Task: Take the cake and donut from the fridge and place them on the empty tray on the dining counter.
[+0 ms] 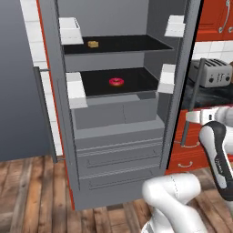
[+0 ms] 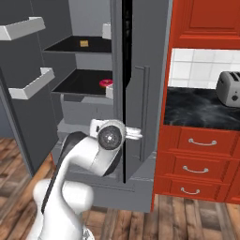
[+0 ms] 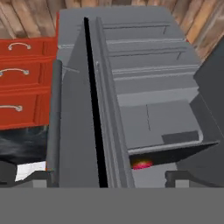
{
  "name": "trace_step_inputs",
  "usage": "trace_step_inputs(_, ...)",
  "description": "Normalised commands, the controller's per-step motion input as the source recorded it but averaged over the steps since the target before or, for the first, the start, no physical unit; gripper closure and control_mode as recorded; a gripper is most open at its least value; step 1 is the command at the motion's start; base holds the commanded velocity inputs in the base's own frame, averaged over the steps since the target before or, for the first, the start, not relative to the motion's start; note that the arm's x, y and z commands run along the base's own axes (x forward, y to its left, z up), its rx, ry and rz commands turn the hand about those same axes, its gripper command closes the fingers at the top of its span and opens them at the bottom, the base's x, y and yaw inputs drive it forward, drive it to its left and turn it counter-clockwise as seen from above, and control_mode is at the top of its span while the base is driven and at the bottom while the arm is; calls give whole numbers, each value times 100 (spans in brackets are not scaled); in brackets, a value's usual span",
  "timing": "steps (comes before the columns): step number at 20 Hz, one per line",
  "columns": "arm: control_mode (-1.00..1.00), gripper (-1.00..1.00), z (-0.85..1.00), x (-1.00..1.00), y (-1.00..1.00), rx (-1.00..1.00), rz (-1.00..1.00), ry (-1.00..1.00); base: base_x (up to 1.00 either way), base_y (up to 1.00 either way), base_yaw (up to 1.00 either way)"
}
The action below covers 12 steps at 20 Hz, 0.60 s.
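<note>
While both fridge [image 1: 113,136] doors stand swung wide, nothing has yet been lifted out, so the task looks to be at its very start. The cake [image 1: 93,44] sits alone on the upper black shelf [image 1: 132,43], toward its left side. The donut [image 1: 116,81] lies on the shelf below, near the middle; in the right base view it peeks out just left of the right door's edge [image 2: 125,89], and in the hand view it shows as a pink spot [image 3: 141,164] low down.

The hand [image 3: 109,178] is spread open and holds nothing: its two dark tips stand far apart at the bottom of its own view, straddling the edge of the right door and its long handle [image 3: 54,127]. It hangs beside that door at about the height of its long handle, well apart from both pastries.

Opening the fridge seems done. Still left, by my reading: reach in, grip one pastry, carry it to the tray on the dining bench, then return for the other.
</note>
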Motion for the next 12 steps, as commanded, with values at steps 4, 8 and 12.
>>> trace_step_inputs(4,-100,-100,29,-19,77,-62,8,12,0,0,0)
trace_step_inputs(8,-100,-100,31,-2,47,-61,6,29,0,0,0)
trace_step_inputs(12,-100,-100,33,0,40,-57,4,33,0,0,0)
